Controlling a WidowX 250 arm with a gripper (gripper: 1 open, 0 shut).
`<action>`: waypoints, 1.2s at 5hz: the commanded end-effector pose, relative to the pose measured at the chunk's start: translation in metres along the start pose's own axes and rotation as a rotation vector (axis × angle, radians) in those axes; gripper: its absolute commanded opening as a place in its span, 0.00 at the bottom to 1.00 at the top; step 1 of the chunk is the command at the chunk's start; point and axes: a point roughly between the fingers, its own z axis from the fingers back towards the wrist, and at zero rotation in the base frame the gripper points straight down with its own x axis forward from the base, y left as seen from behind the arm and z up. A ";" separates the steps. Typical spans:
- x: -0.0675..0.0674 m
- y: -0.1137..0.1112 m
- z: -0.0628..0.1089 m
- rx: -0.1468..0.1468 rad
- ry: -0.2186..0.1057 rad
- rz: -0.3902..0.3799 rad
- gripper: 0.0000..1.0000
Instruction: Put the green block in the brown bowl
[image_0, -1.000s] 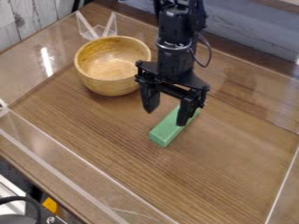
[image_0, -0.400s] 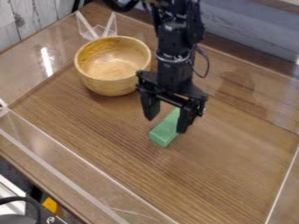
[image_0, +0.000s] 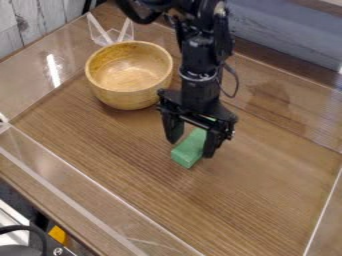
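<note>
Gripper (image_0: 195, 143) hangs released, jaws straddling the green block (image_0: 189, 152) on the table (image_0: 120, 180), beside the brown bowl (image_0: 130, 77).

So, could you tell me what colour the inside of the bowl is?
Light brown wood with visible grain, seen in the only camera view: the brown bowl.

One raised view looks obliquely down, fairly near the table (image_0: 94, 180).
</note>
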 end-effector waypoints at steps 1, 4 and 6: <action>0.006 -0.001 0.002 0.006 -0.036 -0.004 1.00; 0.010 -0.004 -0.006 0.003 -0.060 -0.012 0.00; 0.007 -0.009 -0.004 -0.021 -0.073 -0.028 0.00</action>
